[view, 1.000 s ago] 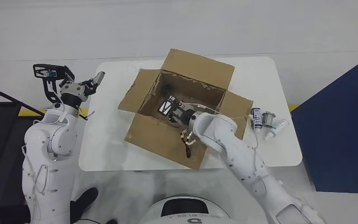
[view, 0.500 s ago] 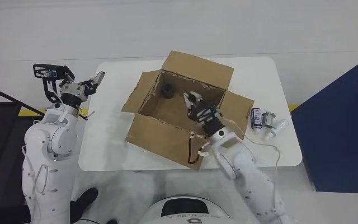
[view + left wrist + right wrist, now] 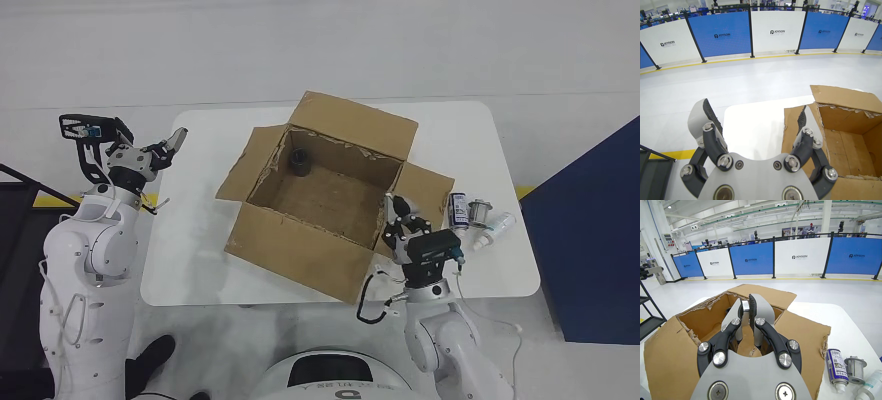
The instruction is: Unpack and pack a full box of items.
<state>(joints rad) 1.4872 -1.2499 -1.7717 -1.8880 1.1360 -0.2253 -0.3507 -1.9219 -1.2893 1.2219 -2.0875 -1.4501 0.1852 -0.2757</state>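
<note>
An open cardboard box point(image 3: 355, 125) stands in the middle of the white table point(image 3: 200, 260). A black round item point(image 3: 298, 162) lies in its far left corner. My right gripper point(image 3: 400, 213) hangs over the box's right flap, shut on a silvery metal part point(image 3: 745, 306) that shows between its fingers point(image 3: 761, 306). Below it in the right wrist view are the box's inside and its near flap point(image 3: 668, 351). My left gripper point(image 3: 175, 140) stands open with nothing in it over the table's far left edge. In the left wrist view it point(image 3: 754, 106) has the box's left flap point(image 3: 791, 121) to its right.
On the table right of the box lie a spray can point(image 3: 459, 210) point(image 3: 836, 368), a metal flanged cylinder point(image 3: 481, 211) point(image 3: 855, 370) and a white bottle point(image 3: 495, 230) point(image 3: 869, 386). The table's left part is bare. Blue and white fence panels stand far behind.
My right gripper has come up out of the box with the metal part and drawn back to the right, over the right flap. The left arm has kept still.
</note>
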